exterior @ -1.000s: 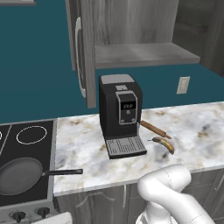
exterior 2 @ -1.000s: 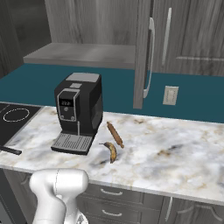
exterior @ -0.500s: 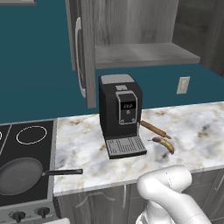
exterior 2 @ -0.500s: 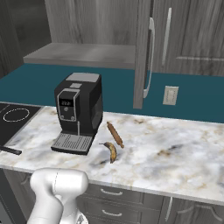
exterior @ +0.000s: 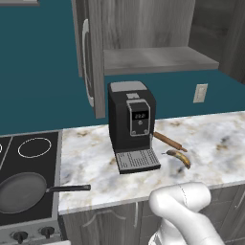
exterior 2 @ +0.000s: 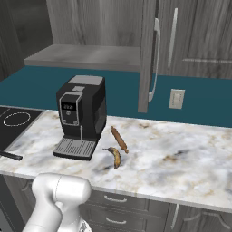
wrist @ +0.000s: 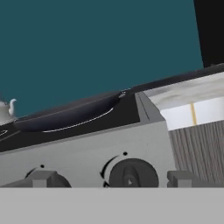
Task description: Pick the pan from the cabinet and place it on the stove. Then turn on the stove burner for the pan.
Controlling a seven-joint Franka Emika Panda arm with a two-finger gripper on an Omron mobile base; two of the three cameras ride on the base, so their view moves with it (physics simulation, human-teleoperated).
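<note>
The dark grey pan (exterior: 21, 191) lies on the black glass stove (exterior: 28, 165) at its front right, with its thin black handle (exterior: 71, 188) reaching over the counter. The hand view shows the pan (wrist: 70, 114) edge-on above a thin white burner ring (wrist: 81, 124). My gripper (wrist: 111, 180) is open, low in front of the stove's grey front strip (wrist: 78, 148). A round black knob (wrist: 133, 173) sits just ahead, between the fingertips (wrist: 181, 178). The cabinet (exterior: 91, 57) stands open above the counter, its grey shelf (exterior: 158, 60) bare.
A black coffee machine (exterior: 131, 124) stands on the marble counter (exterior: 91, 162), with a rolling pin (exterior: 168, 141) and a banana (exterior: 179, 158) to its right. A second white ring (exterior: 34, 147) lies behind the pan. A white kettle (wrist: 6, 110) shows at the stove's far side.
</note>
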